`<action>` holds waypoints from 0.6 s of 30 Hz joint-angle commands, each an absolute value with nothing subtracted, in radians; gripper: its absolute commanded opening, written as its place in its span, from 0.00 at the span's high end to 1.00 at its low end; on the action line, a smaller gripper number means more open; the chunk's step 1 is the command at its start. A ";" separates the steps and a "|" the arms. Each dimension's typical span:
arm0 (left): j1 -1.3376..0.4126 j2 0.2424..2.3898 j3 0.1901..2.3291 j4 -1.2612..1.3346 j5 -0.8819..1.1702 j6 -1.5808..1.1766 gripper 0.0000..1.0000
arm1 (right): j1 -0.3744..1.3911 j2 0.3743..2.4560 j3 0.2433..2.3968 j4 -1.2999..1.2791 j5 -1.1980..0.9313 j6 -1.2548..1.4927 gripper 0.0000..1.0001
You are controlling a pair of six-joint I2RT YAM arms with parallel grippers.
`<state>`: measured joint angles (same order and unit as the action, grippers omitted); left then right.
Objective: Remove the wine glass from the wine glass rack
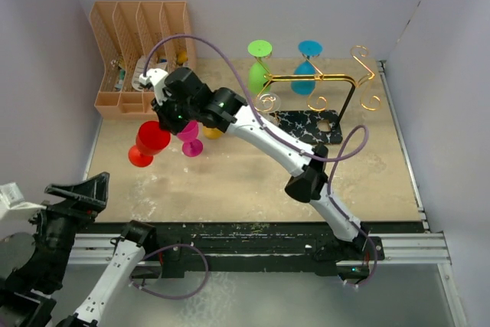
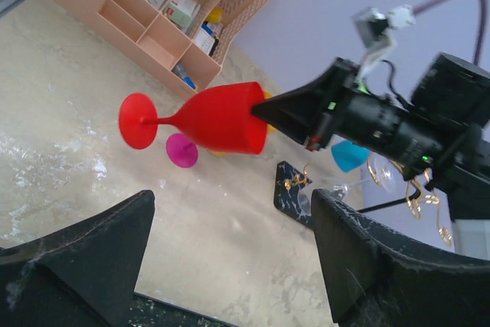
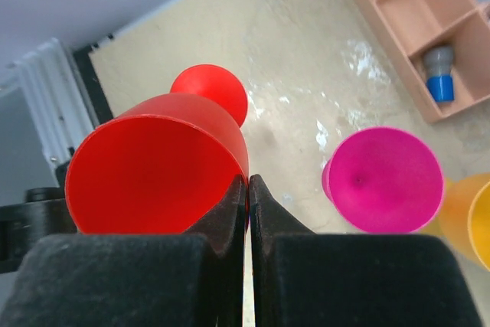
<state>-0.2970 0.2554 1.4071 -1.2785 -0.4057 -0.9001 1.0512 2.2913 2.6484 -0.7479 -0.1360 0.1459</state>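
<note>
The right hand (image 3: pixel 249 181) is clenched on the rim of the red wine glass (image 1: pixel 151 138), one finger inside the bowl and one outside, holding it tilted in the air above the left part of the table (image 1: pixel 253 181), well apart from the wine glass rack (image 1: pixel 321 78) at the back right. A green glass (image 1: pixel 259 74) and a blue glass (image 1: pixel 306 74) hang on that rack. A magenta glass (image 1: pixel 191 139) and a yellow one (image 1: pixel 213 132) stand just beside the red glass, near the orange file organiser (image 1: pixel 142 51). The left hand (image 2: pixel 230 216) is released, grasping nothing, at the table's near left edge.
</note>
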 commanded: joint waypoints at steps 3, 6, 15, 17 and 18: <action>-0.301 0.346 1.422 -1.171 -0.286 -0.776 0.15 | 1.048 2.324 2.663 -0.731 -0.043 0.127 1.00; -0.301 0.347 1.404 -1.154 -0.272 -0.773 0.15 | 1.051 2.351 2.656 -0.738 0.009 0.110 1.00; -0.301 0.346 1.385 -1.146 -0.273 -0.774 0.15 | 1.055 2.398 2.642 -0.714 0.080 0.073 1.00; -0.301 0.347 1.383 -1.147 -0.274 -0.775 0.15 | 1.057 2.406 2.646 -0.713 0.083 0.069 1.00; -0.302 0.347 1.381 -1.148 -0.275 -0.775 0.15 | 1.057 2.409 2.644 -0.712 0.083 0.067 1.00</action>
